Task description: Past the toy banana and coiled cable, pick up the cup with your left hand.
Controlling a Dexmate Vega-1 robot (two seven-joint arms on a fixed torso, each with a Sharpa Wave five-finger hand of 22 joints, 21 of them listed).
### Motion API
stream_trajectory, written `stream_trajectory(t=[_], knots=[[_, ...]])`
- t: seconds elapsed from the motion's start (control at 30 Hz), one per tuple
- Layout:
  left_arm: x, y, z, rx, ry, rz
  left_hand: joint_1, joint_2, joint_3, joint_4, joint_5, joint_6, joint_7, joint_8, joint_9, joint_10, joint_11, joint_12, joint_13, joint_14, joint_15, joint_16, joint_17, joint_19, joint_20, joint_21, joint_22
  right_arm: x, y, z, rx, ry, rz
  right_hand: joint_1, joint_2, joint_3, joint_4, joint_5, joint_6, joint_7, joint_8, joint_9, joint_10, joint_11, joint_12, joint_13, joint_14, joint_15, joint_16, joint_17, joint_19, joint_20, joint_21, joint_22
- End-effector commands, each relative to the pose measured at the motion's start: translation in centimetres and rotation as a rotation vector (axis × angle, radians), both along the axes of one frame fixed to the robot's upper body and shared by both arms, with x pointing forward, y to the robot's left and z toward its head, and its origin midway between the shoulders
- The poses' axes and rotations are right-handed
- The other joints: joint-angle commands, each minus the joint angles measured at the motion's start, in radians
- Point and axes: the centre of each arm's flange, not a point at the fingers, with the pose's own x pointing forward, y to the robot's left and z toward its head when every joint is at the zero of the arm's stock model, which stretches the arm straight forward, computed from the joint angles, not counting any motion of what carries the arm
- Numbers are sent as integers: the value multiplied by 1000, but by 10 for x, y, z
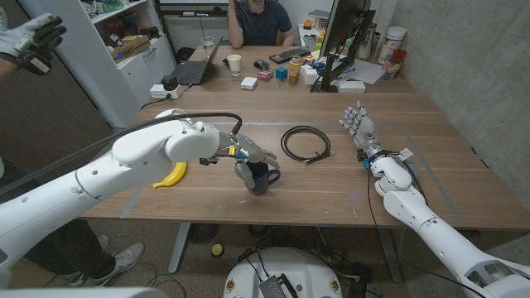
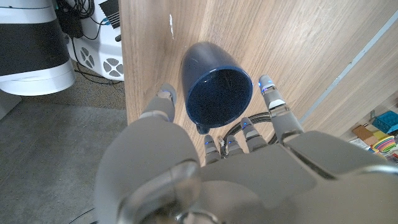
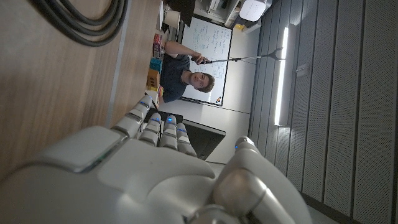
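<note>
A dark blue cup [image 1: 263, 179] stands on the wooden table [image 1: 331, 190] near its front edge. My left hand [image 1: 247, 159] hovers over it. In the left wrist view the cup [image 2: 216, 87] shows its open mouth, and my left hand's fingers [image 2: 274, 106] are spread around the rim with small gaps on both sides. A yellow toy banana [image 1: 172, 175] lies to the left under my left forearm. The black coiled cable [image 1: 305, 142] lies further back, right of the cup, and shows again as the cable [image 3: 81, 18]. My right hand [image 1: 360, 129] is held level to the right, holding nothing, fingers apart.
At the table's far end are a laptop [image 1: 195, 70], a paper cup [image 1: 234, 64], a keyboard [image 1: 289, 55], a monitor [image 1: 344, 33] and small items. A person [image 1: 261, 21] sits behind them. A person's gloved hand [image 1: 29, 41] is at the top left.
</note>
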Motion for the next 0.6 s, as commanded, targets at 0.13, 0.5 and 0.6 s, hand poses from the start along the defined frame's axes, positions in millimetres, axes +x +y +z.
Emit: stream_trajectory(t=[0.13, 0.5, 0.6], knots=[[15, 5, -12, 22, 34, 40, 6, 10, -5, 0, 0, -12, -5, -2, 2, -8, 11, 2, 2, -2, 15, -1, 5, 1, 1, -3, 1, 5, -4, 0, 17, 6, -18, -6, 3, -6, -3, 4, 0, -3, 6, 2, 7, -5, 6, 3, -3, 8, 2, 3, -6, -2, 1, 1], [24, 6, -20, 30, 28, 44, 13, 15, -7, -2, 0, -22, -5, -4, 2, -14, 23, 0, 2, -4, 32, -2, 5, 1, 1, -3, 2, 9, -3, 3, 10, 6, -15, -4, 4, -7, -4, 6, 4, 2, 8, 2, 10, -1, 7, 3, 1, 13, 3, 3, -5, 0, 2, 1], [22, 5, -23, 25, -13, 25, 30, 32, -3, -6, 1, -2, -3, 6, 3, 11, 29, 11, 2, 16, 34, 6, 4, 22, -1, 7, 5, 10, -3, 3, 11, 7, -15, -4, 5, -6, -4, 6, 4, 3, 8, 2, 11, -2, 7, 3, 1, 13, 3, 2, -6, 0, 2, 1]])
